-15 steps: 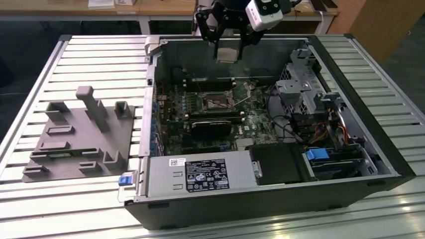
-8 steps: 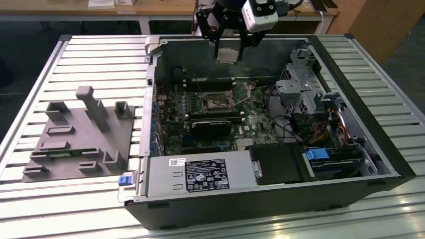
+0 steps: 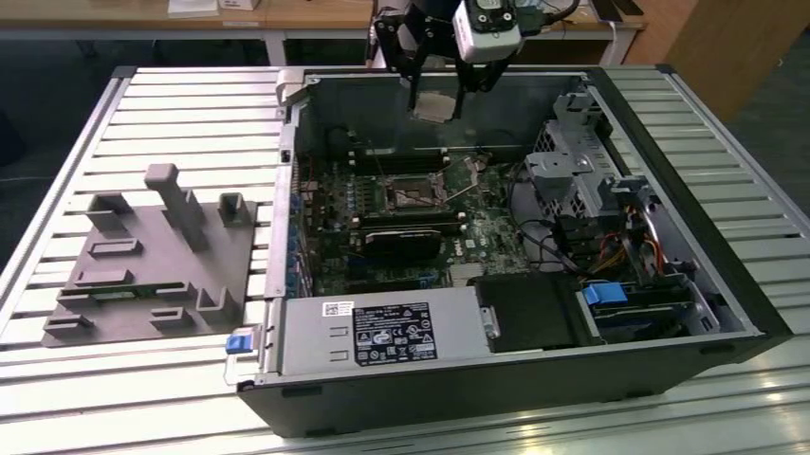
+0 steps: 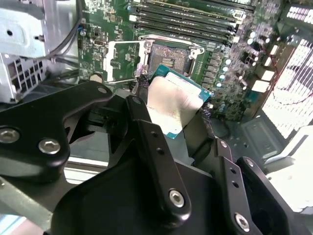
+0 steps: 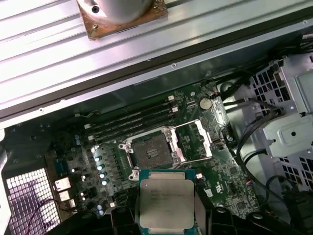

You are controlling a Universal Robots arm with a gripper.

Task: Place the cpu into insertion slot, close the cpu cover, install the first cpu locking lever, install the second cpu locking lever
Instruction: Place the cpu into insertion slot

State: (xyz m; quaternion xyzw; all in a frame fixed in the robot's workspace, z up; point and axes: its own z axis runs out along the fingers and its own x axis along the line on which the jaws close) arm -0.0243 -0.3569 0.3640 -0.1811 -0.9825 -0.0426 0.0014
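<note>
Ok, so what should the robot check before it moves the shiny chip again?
1. Chip gripped: ok. The tool is shut on the pale silver-grey square cpu.
2. Socket uncovered: ok. The brownish-gold square insertion slot lies bare.
3. Lid out of the way: ok. The thin silvery metal cpu cover is swung open beside the slot.
4. Chip seated: not ok. It hangs in the air, apart from the slot.
5. Chip corners matched to the slot: cannot tell.
</note>
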